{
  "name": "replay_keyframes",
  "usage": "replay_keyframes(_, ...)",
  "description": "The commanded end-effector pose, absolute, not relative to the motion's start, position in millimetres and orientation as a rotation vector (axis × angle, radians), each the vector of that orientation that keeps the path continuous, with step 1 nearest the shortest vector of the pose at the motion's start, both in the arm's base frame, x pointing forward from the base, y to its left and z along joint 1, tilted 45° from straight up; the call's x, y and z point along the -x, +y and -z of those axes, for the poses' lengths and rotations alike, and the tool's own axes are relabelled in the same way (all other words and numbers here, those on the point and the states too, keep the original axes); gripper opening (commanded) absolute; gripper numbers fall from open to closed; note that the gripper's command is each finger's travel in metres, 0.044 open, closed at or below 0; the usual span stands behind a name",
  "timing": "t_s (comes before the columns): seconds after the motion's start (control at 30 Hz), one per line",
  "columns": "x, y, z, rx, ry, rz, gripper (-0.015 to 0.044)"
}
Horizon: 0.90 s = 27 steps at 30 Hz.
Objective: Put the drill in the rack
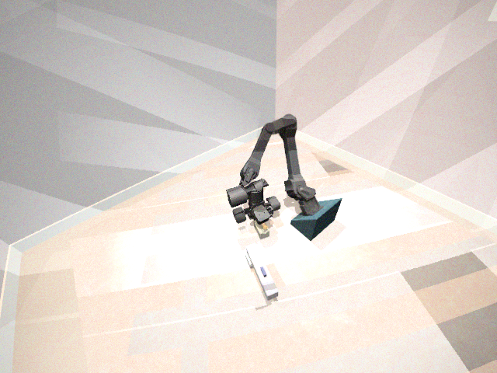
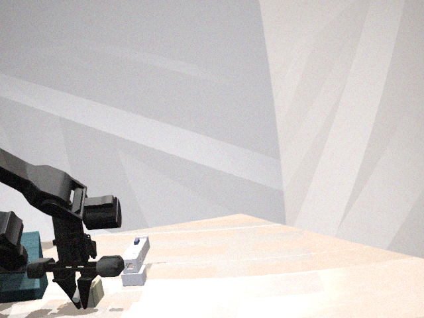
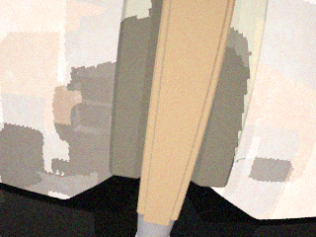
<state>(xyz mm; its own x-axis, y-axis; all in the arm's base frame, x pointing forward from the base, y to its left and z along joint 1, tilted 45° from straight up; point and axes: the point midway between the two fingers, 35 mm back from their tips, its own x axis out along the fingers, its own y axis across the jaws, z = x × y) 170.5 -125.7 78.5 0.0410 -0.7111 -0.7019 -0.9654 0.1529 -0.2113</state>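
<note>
I, the black gripper [image 1: 262, 220] [image 2: 81, 305] [image 3: 158, 164], am pointing downward over the pale floor beside the corner of 2 walls; my jaws are grasping the drill [image 1: 265, 226] [image 2: 75, 295] [image 3: 178, 99] by its grey shank [image 3: 154, 229], while its tan body is reaching out between the 2 upright sides of the pale olive rack [image 1: 262, 235] [image 2: 97, 291] [image 3: 130, 109]; whether the drill is touching the rack's bottom, I cannot tell.

Near the rack, the long white housing [image 1: 269, 287] [image 2: 135, 254] is lying apart from my jaws, the 1 blue key [image 1: 263, 271] [image 2: 136, 240] showing on its top; the drill is out of that housing. My jointed black arm [image 1: 292, 156] [image 2: 44, 181] is arching up and back down from the teal wedge-shaped base [image 1: 331, 218] [image 2: 32, 246], which is standing to one side of the rack.
</note>
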Motion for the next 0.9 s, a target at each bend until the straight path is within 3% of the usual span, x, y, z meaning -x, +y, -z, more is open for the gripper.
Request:
replay_keyframes(0.0,-173.8,-125.3,-79.5,1.613,1.715,-0.454,0.0000)
replay_keyframes(0.87,-171.9,-125.8,-78.6,1.613,1.715,-0.454,0.0000)
